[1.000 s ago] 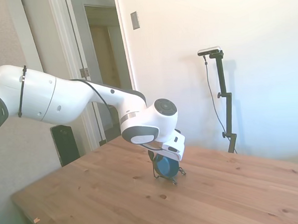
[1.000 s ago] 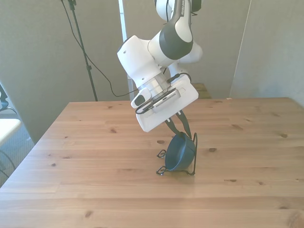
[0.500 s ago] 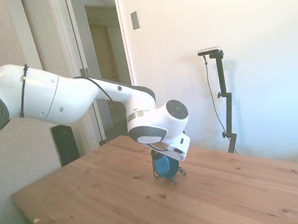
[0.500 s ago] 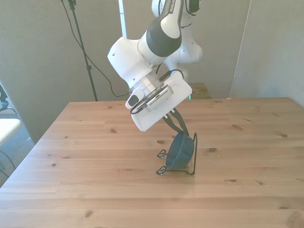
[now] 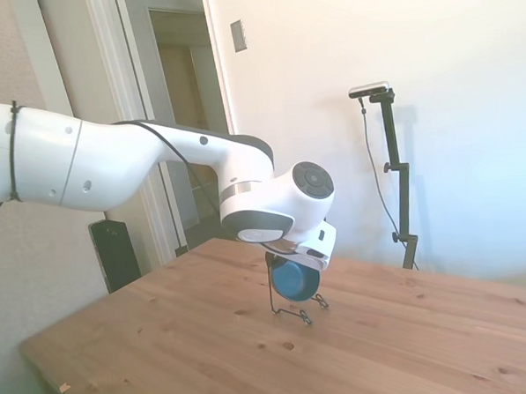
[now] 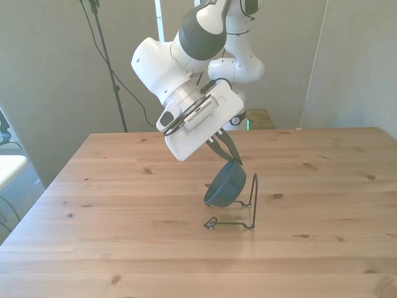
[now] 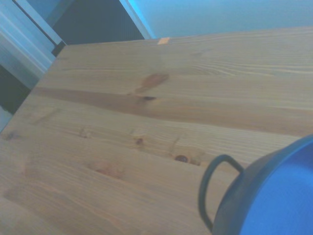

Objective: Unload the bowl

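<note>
So there's one blue bowl (image 6: 224, 185), one black wire rack (image 6: 240, 211) and one white arm with its gripper (image 6: 230, 156), all on one wooden table (image 6: 124, 248). The bowl is up off the rack now, hanging tilted just above the rack's base loops and right beside its upright hoop, with air under it in the front view. The gripper's two dark fingers (image 6: 223, 146) are closed on the bowl's upper rim, one on each side of the wall (the side view mostly hides this behind the wrist). The rack sits alone on the table, near the middle. In the wrist view the bowl (image 7: 274, 196) fills one corner, with one wire loop of the rack (image 7: 210, 188) curling beside it.
</note>
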You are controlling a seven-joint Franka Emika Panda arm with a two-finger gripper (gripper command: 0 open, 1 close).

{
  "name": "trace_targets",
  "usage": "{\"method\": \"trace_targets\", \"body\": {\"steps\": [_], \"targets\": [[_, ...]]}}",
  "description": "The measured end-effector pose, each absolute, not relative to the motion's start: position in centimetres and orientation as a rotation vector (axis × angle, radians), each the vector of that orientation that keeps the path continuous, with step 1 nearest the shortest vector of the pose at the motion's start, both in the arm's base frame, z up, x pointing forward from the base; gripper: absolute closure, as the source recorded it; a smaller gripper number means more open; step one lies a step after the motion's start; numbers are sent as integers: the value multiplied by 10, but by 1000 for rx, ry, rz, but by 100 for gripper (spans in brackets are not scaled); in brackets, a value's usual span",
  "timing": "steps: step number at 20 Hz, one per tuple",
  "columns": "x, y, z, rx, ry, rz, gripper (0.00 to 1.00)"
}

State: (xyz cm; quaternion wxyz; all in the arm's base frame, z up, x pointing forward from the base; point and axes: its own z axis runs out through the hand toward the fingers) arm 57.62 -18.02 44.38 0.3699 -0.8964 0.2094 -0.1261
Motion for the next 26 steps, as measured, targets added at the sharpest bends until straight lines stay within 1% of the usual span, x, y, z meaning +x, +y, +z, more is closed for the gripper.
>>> {"method": "trace_targets", "body": {"steps": [3,7,11,16,17,21,22,26], "targets": [[554,-154,453,-2347,478,-309,100],[518,-115,449,-2437,427,-300,100],[484,-84,432,-2522,432,-304,100],[457,-47,390,-2707,489,-243,100],[453,-42,385,-2736,489,-230,100],[447,-34,381,-2819,520,-209,100],[447,-34,379,-2834,531,-202,0],[449,-32,374,-2864,532,-181,0]]}}
